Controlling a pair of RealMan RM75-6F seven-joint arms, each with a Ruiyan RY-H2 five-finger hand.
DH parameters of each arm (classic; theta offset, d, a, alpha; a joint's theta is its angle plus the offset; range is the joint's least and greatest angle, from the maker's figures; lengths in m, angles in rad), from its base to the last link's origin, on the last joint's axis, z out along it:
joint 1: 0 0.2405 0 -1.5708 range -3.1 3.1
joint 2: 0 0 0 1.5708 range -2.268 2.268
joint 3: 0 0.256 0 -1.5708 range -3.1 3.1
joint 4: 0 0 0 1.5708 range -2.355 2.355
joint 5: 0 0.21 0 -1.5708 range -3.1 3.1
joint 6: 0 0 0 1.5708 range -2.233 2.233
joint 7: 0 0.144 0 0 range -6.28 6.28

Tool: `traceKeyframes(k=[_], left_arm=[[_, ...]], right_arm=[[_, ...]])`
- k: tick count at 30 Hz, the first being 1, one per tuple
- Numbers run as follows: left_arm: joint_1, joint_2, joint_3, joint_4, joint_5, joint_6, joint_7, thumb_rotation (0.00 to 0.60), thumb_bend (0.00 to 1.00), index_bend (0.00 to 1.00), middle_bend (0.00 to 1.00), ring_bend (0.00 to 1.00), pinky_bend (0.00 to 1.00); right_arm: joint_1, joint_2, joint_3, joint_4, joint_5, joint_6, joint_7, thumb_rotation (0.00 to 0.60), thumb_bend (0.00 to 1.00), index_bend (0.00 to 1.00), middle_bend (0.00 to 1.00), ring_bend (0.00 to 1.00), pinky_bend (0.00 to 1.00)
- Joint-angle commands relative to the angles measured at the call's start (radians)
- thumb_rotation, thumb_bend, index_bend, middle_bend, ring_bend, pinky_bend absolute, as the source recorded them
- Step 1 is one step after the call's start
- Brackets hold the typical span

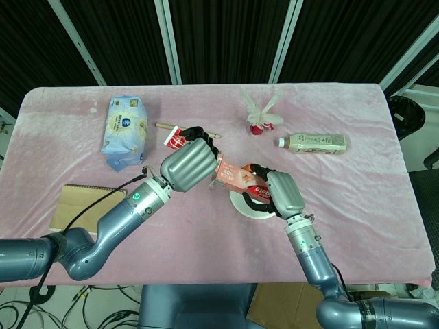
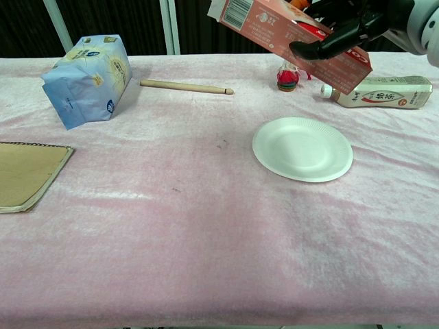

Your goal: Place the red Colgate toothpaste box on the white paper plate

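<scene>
The red Colgate toothpaste box (image 1: 236, 177) (image 2: 274, 31) hangs tilted in the air, its left end higher. My right hand (image 1: 278, 193) (image 2: 343, 31) grips its right part, dark fingers wrapped across the near face. My left hand (image 1: 186, 163) holds a red toothpaste tube just left of the box, fingers curled. The chest view does not show this hand. The white paper plate (image 1: 248, 207) (image 2: 302, 149) lies bare on the pink cloth. It sits below and in front of the box and is partly covered by my right hand in the head view.
A blue packet (image 1: 125, 130) (image 2: 88, 79) and a wooden stick (image 2: 185, 86) lie at the back left. A brown notebook (image 1: 75, 205) (image 2: 27, 175) lies at the front left. A bottle (image 1: 312, 143) (image 2: 384, 92) and a small red toy (image 1: 260, 116) (image 2: 288, 77) sit behind the plate.
</scene>
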Motion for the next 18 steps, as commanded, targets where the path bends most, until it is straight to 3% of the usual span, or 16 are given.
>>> traceKeyframes(k=[1, 18], left_arm=[[-0.001, 0.0, 0.0, -0.001, -0.001, 0.001, 0.001, 0.6, 0.37, 0.55, 0.66, 0.53, 0.58], [-0.021, -0.006, 0.003, -0.005, 0.001, -0.001, 0.029, 0.6, 0.37, 0.55, 0.66, 0.53, 0.58]], right_arm=[[0.0, 0.0, 0.0, -0.001, 0.0, 0.0, 0.0, 0.6, 0.47, 0.53, 0.51, 0.46, 0.4], [0.002, -0.001, 0.008, -0.003, 0.008, 0.005, 0.004, 0.6, 0.47, 0.53, 0.51, 0.46, 0.4]])
